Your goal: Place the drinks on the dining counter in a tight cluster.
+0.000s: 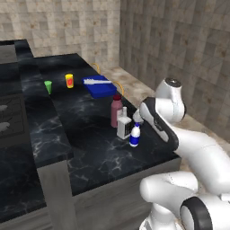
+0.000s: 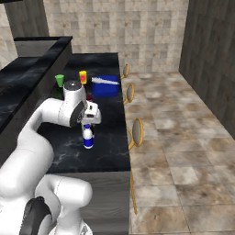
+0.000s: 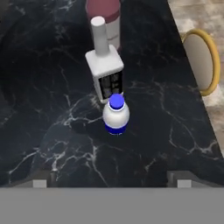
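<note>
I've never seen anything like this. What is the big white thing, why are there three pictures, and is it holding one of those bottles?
The white thing is a robot arm in a simulated kitchen. Two pictures come from cameras behind it, left and right; the third looks down from its hand. On the black dining counter three drinks stand close together: a tall maroon bottle, a square white bottle and a small white bottle. Farther back are a green cup, an orange cup and a blue box. Yellow stools line the counter's edge. The gripper holds nothing: its jaws are wide open above the small bottle.
</note>
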You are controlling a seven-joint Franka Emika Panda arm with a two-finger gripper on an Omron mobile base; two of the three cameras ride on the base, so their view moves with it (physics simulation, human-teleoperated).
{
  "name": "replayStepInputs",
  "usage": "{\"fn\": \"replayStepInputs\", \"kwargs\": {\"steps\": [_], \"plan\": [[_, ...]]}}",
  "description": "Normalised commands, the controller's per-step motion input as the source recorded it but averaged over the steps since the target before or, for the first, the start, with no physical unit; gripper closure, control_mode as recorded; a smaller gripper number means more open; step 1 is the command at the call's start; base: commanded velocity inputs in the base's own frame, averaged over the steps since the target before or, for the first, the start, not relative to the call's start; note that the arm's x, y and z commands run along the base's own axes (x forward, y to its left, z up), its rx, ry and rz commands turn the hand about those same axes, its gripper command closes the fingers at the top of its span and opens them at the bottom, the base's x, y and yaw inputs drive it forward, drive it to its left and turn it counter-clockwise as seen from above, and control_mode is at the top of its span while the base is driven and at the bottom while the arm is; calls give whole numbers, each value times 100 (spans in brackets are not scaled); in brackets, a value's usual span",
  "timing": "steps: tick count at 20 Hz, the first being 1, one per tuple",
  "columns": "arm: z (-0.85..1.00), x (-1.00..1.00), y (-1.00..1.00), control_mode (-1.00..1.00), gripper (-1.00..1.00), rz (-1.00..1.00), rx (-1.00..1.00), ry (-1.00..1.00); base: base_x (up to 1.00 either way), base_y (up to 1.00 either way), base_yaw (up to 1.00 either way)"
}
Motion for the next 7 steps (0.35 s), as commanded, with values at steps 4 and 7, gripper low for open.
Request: {"fn": "replayStepInputs", "kwargs": {"steps": [4, 7], "plan": [[6, -100, -12, -100, -100, 0, 2, -13, 0, 0, 0], [14, -100, 0, -100, -100, 0, 0, -11, 0, 0, 0]]}}
